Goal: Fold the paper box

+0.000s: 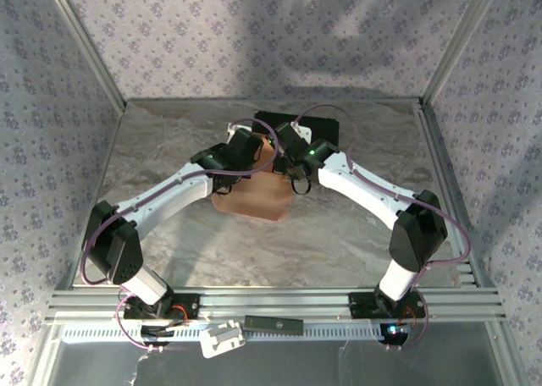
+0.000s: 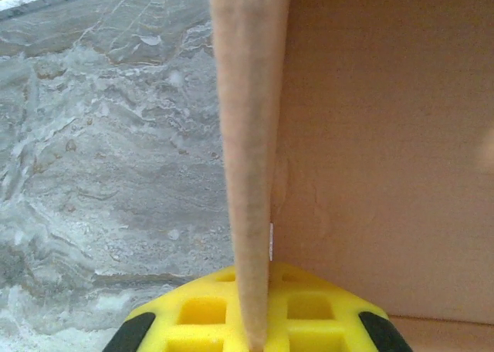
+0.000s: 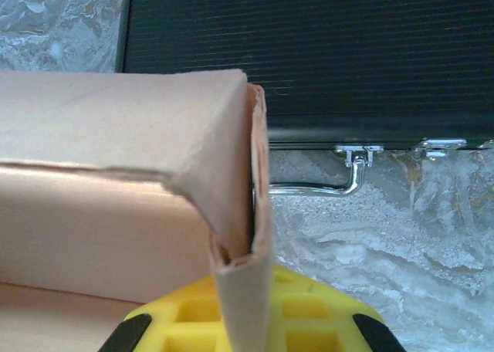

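The step in hand looks like raising and squaring the side walls of the paper box (image 1: 254, 198), which both arms hold up above the marbled counter (image 1: 161, 149) by the black hard case (image 3: 309, 51), its back edge close to the case's metal latch (image 3: 359, 155). To do it well, each arm should pinch low on its wall, close to the crease, and turn the wall about that crease instead of dragging the whole box. The two arms should work evenly so the base stays flat. At the corner nearest the case the card is doubled and a little crumpled where two panels meet. There I would go slowly, so the tuck seats inside and does not buckle outward. The card is thin and will likely dent under a hard squeeze.

The left pincer (image 2: 251, 329) has an upright wall running edge-on straight down between its yellow fingers (image 2: 193, 313). No gap shows on either side, so I judge it clamped on that wall, at the box's side away from the case's handle. The right pincer (image 3: 247, 321) looks likewise closed on the folded corner panel nearest the case, with the card rising from its middle.
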You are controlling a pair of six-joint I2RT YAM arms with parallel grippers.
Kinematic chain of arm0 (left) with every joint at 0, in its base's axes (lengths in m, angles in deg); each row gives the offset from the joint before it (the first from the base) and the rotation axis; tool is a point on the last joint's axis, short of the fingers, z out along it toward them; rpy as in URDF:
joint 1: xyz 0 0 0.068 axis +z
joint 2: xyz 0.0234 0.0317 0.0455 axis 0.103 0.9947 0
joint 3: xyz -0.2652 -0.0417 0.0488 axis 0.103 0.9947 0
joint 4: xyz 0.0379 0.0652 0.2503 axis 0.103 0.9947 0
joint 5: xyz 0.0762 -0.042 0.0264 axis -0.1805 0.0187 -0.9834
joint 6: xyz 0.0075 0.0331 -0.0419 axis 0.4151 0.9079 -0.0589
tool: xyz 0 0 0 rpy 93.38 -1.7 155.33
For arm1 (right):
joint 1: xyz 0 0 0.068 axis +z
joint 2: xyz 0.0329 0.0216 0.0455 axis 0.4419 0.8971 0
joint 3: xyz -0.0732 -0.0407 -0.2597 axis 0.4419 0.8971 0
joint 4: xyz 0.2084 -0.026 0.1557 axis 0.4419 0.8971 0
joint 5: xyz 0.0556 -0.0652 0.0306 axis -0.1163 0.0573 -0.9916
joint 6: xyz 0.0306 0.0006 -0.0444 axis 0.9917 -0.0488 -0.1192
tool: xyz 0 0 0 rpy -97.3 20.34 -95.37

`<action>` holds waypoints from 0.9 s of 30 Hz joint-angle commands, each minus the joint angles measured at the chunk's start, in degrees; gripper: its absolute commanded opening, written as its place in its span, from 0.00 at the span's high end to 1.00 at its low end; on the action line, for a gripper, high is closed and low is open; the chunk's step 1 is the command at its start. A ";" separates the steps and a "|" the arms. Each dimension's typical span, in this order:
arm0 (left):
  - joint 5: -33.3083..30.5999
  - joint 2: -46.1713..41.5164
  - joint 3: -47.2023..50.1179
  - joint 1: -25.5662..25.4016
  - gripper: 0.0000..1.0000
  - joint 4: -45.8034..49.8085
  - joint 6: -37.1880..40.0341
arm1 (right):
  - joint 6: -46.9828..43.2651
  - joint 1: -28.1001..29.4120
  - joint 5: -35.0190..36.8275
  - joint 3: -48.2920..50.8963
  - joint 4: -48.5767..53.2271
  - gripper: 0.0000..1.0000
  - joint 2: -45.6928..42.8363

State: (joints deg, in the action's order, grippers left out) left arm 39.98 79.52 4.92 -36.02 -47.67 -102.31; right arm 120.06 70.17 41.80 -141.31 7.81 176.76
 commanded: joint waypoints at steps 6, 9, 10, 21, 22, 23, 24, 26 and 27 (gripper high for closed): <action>-4.84 -8.44 -6.82 -2.25 0.38 12.85 -12.75 | 11.23 -0.77 -3.32 2.64 2.56 1.00 -1.75; -0.35 -14.44 -7.94 -3.28 0.38 16.15 -20.59 | 19.83 -2.12 -6.77 6.30 0.79 1.00 -2.19; 0.13 -16.48 -7.80 -4.12 0.40 17.31 -23.76 | 22.77 -2.57 -7.81 7.66 -0.09 1.00 -2.48; 2.77 -21.81 -2.34 -15.97 0.46 25.25 -43.53 | 50.31 -2.13 -11.78 17.23 -4.42 1.00 -5.55; 3.40 -21.10 -2.34 -15.98 0.46 25.04 -43.49 | 51.87 -1.91 -12.13 18.17 -4.90 1.00 -5.43; 4.00 -20.47 -2.50 -15.99 0.46 24.86 -43.24 | 52.91 -1.77 -12.31 19.42 -4.90 1.00 -5.47; 4.83 -19.69 -2.83 -15.99 0.47 24.62 -43.04 | 53.98 -1.59 -12.28 19.87 -4.96 1.00 -5.62; 5.84 -18.46 -2.91 -16.07 0.47 24.10 -42.68 | 55.06 -1.51 -12.38 20.96 -6.84 1.00 -5.97; 6.19 -17.68 -2.93 -16.08 0.48 23.85 -42.52 | 55.47 -1.50 -12.42 21.31 -6.94 1.00 -6.17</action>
State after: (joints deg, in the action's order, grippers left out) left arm 44.53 61.46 2.26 -51.87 -24.51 -143.41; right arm 169.41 68.29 29.67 -121.09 2.21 172.26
